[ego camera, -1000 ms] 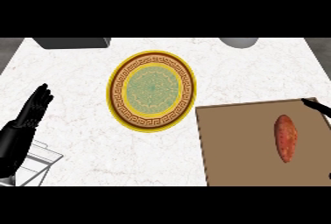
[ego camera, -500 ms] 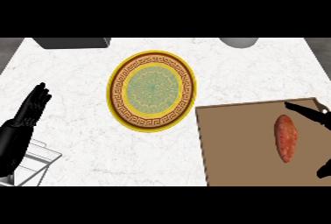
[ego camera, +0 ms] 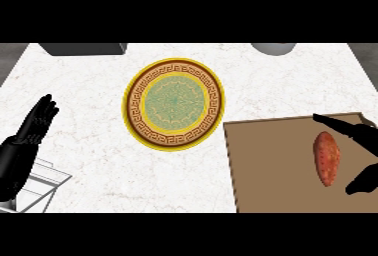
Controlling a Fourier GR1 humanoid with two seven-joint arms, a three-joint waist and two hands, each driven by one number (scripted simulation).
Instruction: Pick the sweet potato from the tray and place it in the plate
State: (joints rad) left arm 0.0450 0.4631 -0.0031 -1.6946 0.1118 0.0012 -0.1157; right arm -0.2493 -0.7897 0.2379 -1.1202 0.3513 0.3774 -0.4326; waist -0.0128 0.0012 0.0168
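Your landmark is the brown tray (ego camera: 280,165), at the lower right of the marble counter (ego camera: 96,100). The sweet potato (ego camera: 326,157) lies lengthwise on the tray's right half, untouched. Your right hand (ego camera: 353,131) comes in from the tray's right edge, spread wide: straight fingers reach over the tray just above the potato's upper end, and the thumb (ego camera: 363,181) shows below its lower end. It holds nothing. The first risk, as you close, is that the potato is long and tapered; if the fingers meet it near one pointed end instead of its thick middle, it may roll or squirt away across the tray. The hand also sits to the potato's right, so closing from there could push it leftward instead of catching it. The second risk is the carry: the patterned plate (ego camera: 174,104) lies well to the tray's upper left, so a shallow lift could drag the potato over the tray's rim. Your left hand (ego camera: 33,131) rests far to the tray's left, fingers straight and upright, empty, beside a white rack (ego camera: 37,192); it is out of the path.
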